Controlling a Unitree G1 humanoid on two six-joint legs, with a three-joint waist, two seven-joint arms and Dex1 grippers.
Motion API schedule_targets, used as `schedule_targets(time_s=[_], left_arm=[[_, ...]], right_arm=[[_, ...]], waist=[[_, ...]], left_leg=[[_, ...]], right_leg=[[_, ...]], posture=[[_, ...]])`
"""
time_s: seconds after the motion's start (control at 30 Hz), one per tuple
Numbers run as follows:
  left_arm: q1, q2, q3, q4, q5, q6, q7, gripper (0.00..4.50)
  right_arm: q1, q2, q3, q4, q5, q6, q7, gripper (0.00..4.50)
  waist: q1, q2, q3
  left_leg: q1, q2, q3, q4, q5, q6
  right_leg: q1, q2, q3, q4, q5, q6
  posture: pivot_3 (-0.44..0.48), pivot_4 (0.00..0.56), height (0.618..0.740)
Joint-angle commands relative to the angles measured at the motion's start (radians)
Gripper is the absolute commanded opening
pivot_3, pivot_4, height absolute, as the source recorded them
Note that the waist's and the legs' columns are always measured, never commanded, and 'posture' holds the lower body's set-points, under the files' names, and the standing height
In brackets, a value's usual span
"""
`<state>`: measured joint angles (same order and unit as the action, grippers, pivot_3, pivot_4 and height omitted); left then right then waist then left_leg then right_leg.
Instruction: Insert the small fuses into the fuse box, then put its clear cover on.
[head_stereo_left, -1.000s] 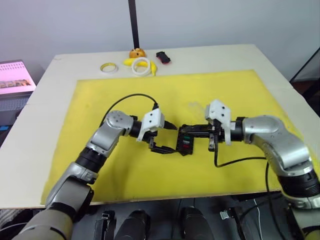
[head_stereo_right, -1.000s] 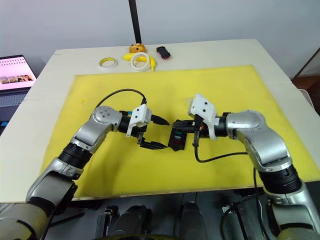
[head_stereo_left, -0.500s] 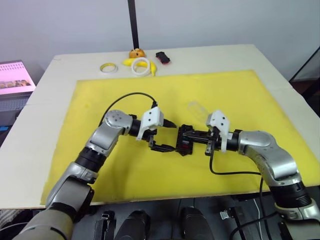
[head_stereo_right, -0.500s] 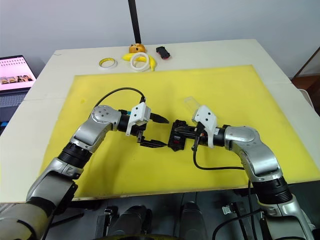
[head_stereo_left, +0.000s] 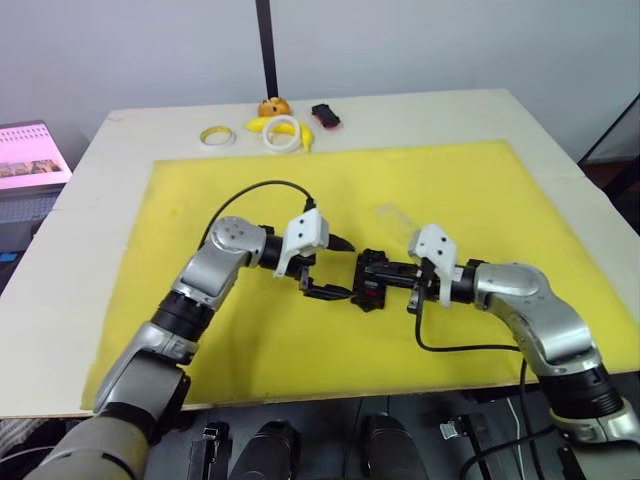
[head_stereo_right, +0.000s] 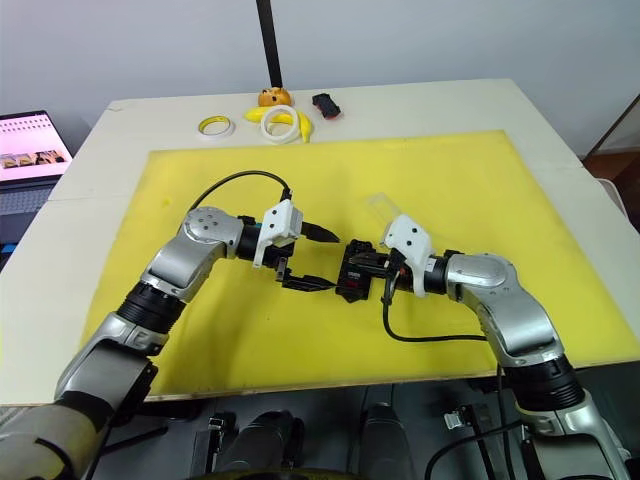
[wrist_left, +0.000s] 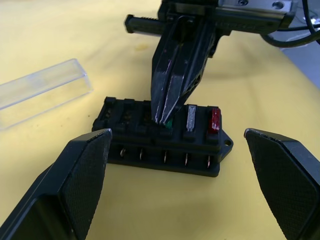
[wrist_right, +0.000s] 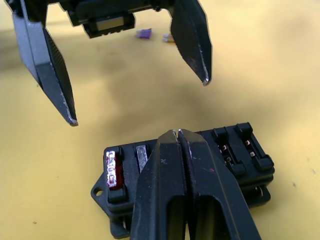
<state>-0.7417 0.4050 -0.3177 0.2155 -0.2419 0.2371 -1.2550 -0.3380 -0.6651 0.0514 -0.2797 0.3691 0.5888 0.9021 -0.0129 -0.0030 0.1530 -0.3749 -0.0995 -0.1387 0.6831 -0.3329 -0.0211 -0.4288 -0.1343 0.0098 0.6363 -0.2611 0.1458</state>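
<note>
The fuse box is black and sits on a bright yellow mat spread over a pale cream table; in its slots show a red fuse, a grey fuse and a teal fuse. The clear cover is colourless and see-through. Far back lie white and yellow tape rings and a black-and-red object.

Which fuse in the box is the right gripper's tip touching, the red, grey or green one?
The green fuse: the shut right gripper presses on it, while the grey fuse and red fuse sit untouched beside it.
</note>
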Motion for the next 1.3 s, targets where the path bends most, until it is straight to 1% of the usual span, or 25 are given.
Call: schedule_targets(time_s=[0.03,0.1,0.13,0.17,0.27,0.33,0.37,0.4,0.5,0.6,0.67,0.73,0.77,0.9,1.03,1.13,1.2,1.3], left_arm=[[0.067,0.066,0.109,-0.133,-0.107,0.130,0.005,4.50],[0.136,0.114,0.180,-0.215,-0.176,0.224,0.020,4.50],[0.176,0.142,0.236,-0.255,-0.218,0.297,0.054,4.50],[0.211,0.168,0.282,-0.285,-0.252,0.356,0.082,4.50],[0.326,0.271,0.426,-0.334,-0.338,0.483,0.112,4.50],[0.390,0.334,0.528,-0.318,-0.395,0.564,0.127,4.50],[0.409,0.352,0.560,-0.309,-0.415,0.591,0.136,4.50],[0.429,0.370,0.588,-0.296,-0.427,0.614,0.147,4.50],[0.535,0.463,0.666,-0.229,-0.419,0.634,0.121,4.50],[0.608,0.522,0.699,-0.219,-0.417,0.635,0.107,4.50],[0.612,0.529,0.716,-0.238,-0.447,0.677,0.132,4.50],[0.580,0.517,0.731,-0.250,-0.498,0.761,0.173,4.50],[0.556,0.502,0.742,-0.249,-0.532,0.817,0.202,4.50],[0.477,0.379,0.784,-0.287,-0.636,0.962,0.371,4.50],[0.407,0.229,0.849,-0.316,-0.719,1.131,0.594,4.50],[0.313,0.121,0.894,-0.254,-0.725,1.269,0.748,4.50],[0.245,0.057,0.951,-0.188,-0.743,1.345,0.814,4.50],[0.177,0.007,0.994,-0.078,-0.824,1.377,0.903,4.50]], right_arm=[[0.028,-0.051,-0.188,-0.121,0.127,0.128,-0.037,0.05],[0.079,-0.087,-0.309,-0.151,0.184,0.203,-0.055,0.61],[0.117,-0.115,-0.389,-0.162,0.211,0.241,-0.057,0.89],[0.154,-0.140,-0.454,-0.169,0.227,0.263,-0.054,1.28],[0.265,-0.217,-0.636,-0.169,0.251,0.302,-0.027,2.82],[0.340,-0.263,-0.733,-0.152,0.238,0.300,0.000,3.74],[0.367,-0.278,-0.759,-0.145,0.232,0.293,0.009,4.29],[0.390,-0.291,-0.781,-0.140,0.225,0.284,0.017,4.41],[0.443,-0.323,-0.840,-0.118,0.201,0.264,0.024,4.41],[0.483,-0.327,-0.857,-0.113,0.182,0.234,0.030,4.41],[0.486,-0.320,-0.850,-0.123,0.188,0.230,0.019,4.41],[0.470,-0.311,-0.826,-0.155,0.211,0.237,0.005,4.41],[0.453,-0.305,-0.810,-0.175,0.229,0.243,-0.006,4.41],[0.288,-0.249,-0.677,-0.301,0.361,0.329,-0.125,4.41],[0.119,-0.165,-0.497,-0.403,0.456,0.383,-0.241,4.41],[0.022,-0.113,-0.356,-0.420,0.463,0.389,-0.287,4.41],[-0.022,-0.086,-0.286,-0.413,0.456,0.387,-0.305,4.41],[-0.064,-0.057,-0.182,-0.394,0.416,0.367,-0.317,4.41]], waist=[[0.000,0.000,0.000],[0.001,0.000,0.000],[0.001,0.000,0.000],[0.001,0.000,0.000],[0.004,0.000,0.000],[0.004,0.000,0.000],[0.004,0.000,0.000],[0.004,0.000,0.000],[0.003,0.000,0.000],[0.002,0.001,0.000],[0.010,0.001,0.000],[0.020,0.001,0.000],[0.024,0.001,0.000],[0.023,0.001,0.000],[0.017,0.000,0.000],[0.022,0.000,0.000],[0.026,0.000,0.000],[0.023,-0.001,-0.001]], left_leg=[[0.000,0.000,0.000,0.000,0.000,0.000],[0.000,0.000,0.000,-0.001,0.000,0.000],[0.000,0.000,-0.001,-0.001,0.000,0.000],[0.000,0.001,-0.001,-0.001,0.000,0.000],[0.000,0.001,-0.001,0.000,0.000,0.000],[0.000,0.001,0.000,0.000,0.000,0.000],[0.001,0.001,0.000,-0.001,0.000,0.000],[0.001,0.001,0.000,-0.001,0.000,0.000],[0.002,0.001,0.001,-0.001,0.000,0.000],[0.002,0.002,0.001,-0.002,0.000,0.001],[0.002,0.002,0.001,-0.002,0.000,0.000],[0.002,0.002,0.001,-0.001,0.000,0.000],[0.002,0.002,0.001,0.000,0.000,0.000],[0.002,0.002,0.001,0.000,0.000,0.000],[0.002,0.002,0.001,-0.001,0.000,0.000],[0.001,0.002,0.001,0.000,0.000,0.000],[0.002,0.002,0.001,0.001,0.000,0.000],[0.001,0.000,0.000,0.001,0.000,0.000]], right_leg=[[0.000,0.000,0.000,0.000,0.000,0.000],[0.000,0.000,0.000,0.000,0.000,0.000],[0.000,0.000,0.000,0.000,0.000,0.000],[0.000,0.000,0.000,0.000,0.000,0.000],[0.000,0.000,0.000,0.000,0.000,0.000],[0.000,0.000,0.001,0.001,0.000,0.000],[0.000,0.000,0.001,0.001,0.000,0.000],[0.001,0.000,0.001,0.001,0.000,0.000],[0.002,0.000,0.001,0.000,0.000,0.000],[0.002,0.001,0.001,0.000,0.000,0.000],[0.002,0.000,0.001,-0.001,0.000,0.000],[0.003,0.000,0.001,-0.001,0.000,0.000],[0.003,0.000,0.001,-0.001,0.000,0.000],[0.003,0.000,0.002,0.000,0.000,0.000],[0.001,0.000,0.002,0.000,0.000,0.000],[0.001,0.000,0.001,0.001,0.000,0.000],[0.001,0.000,0.001,0.001,0.000,0.000],[0.001,0.000,0.001,0.002,0.000,0.000]], posture=[[0.000,0.150,0.740],[0.000,0.150,0.740],[0.000,0.150,0.740],[0.000,0.150,0.740],[0.000,0.150,0.740],[0.000,0.150,0.740],[0.000,0.150,0.740],[0.000,0.150,0.740],[0.000,0.150,0.740],[0.000,0.150,0.740],[0.000,0.150,0.740],[0.000,0.150,0.740],[0.000,0.150,0.740],[0.000,0.150,0.740],[0.000,0.150,0.740],[0.000,0.150,0.740],[0.000,0.150,0.740],[0.000,0.150,0.740]])
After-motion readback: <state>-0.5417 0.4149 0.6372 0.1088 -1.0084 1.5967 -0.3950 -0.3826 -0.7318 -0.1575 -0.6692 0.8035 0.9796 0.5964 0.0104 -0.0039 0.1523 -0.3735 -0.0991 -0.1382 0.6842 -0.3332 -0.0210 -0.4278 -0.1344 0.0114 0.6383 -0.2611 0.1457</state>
